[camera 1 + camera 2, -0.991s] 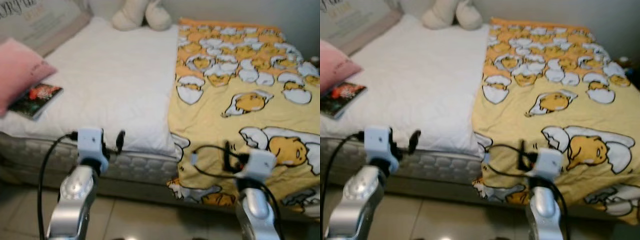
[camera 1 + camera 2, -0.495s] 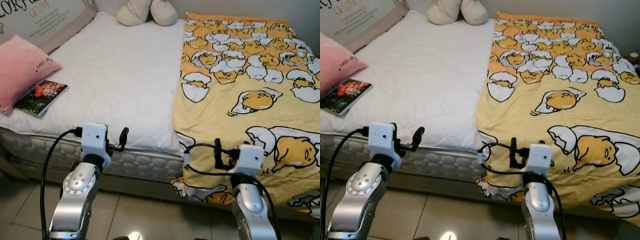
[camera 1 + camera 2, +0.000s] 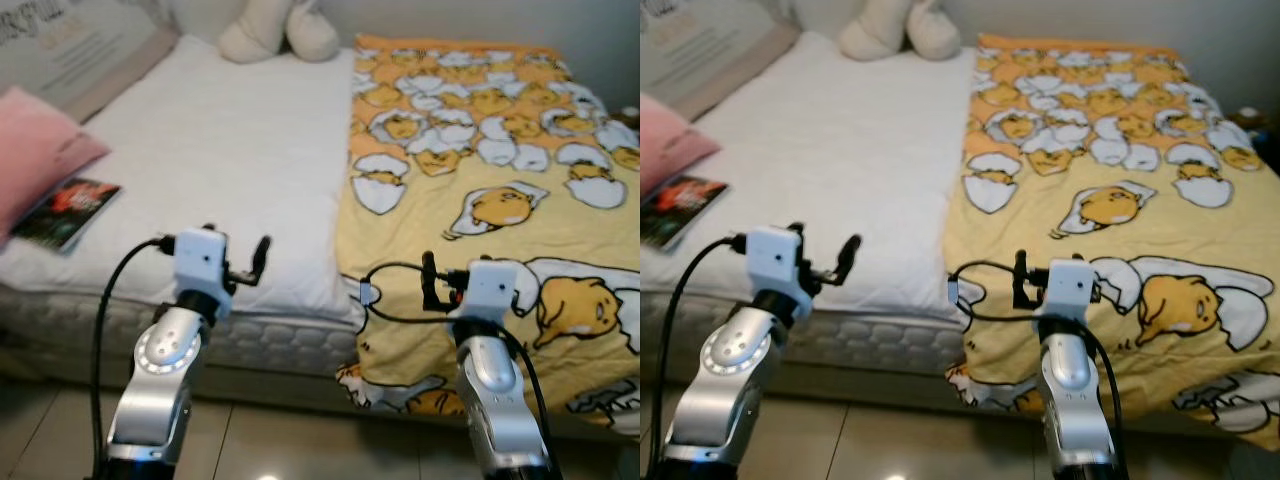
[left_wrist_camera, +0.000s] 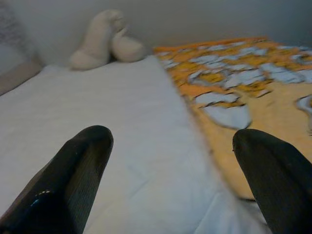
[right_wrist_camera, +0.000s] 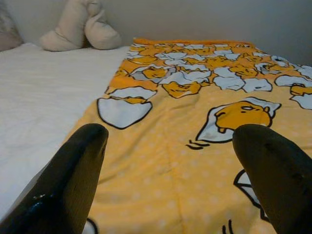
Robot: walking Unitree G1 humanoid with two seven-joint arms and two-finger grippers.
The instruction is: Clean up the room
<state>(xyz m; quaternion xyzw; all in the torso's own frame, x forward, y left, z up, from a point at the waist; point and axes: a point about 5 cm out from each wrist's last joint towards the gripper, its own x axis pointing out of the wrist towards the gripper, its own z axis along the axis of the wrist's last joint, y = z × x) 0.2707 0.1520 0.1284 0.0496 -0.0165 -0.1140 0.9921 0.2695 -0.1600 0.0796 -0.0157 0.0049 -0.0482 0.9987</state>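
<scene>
A bed lies before me with a white mattress cover (image 3: pixel 230 150) on its left half. A yellow blanket (image 3: pixel 480 150) printed with egg cartoons covers its right half and hangs over the near edge. A book (image 3: pixel 65 210) lies by a pink pillow (image 3: pixel 35 150) at the left. A cream plush toy (image 3: pixel 280 30) sits at the far end. My left gripper (image 3: pixel 258 262) hovers open at the near edge of the white cover. My right gripper (image 3: pixel 428 280) hovers open over the blanket's near edge. Nothing is between either pair of fingers (image 4: pixel 83 161).
A grey cushion with lettering (image 3: pixel 70 50) leans at the far left of the bed. The quilted mattress side (image 3: pixel 280 335) faces me, with tiled floor (image 3: pixel 260 440) below it. Black cables loop from both wrists. A wall runs behind the bed.
The whole picture has swayed and blurred, so the camera moved. Both grippers now stand a little higher against the bed's near edge, still open.
</scene>
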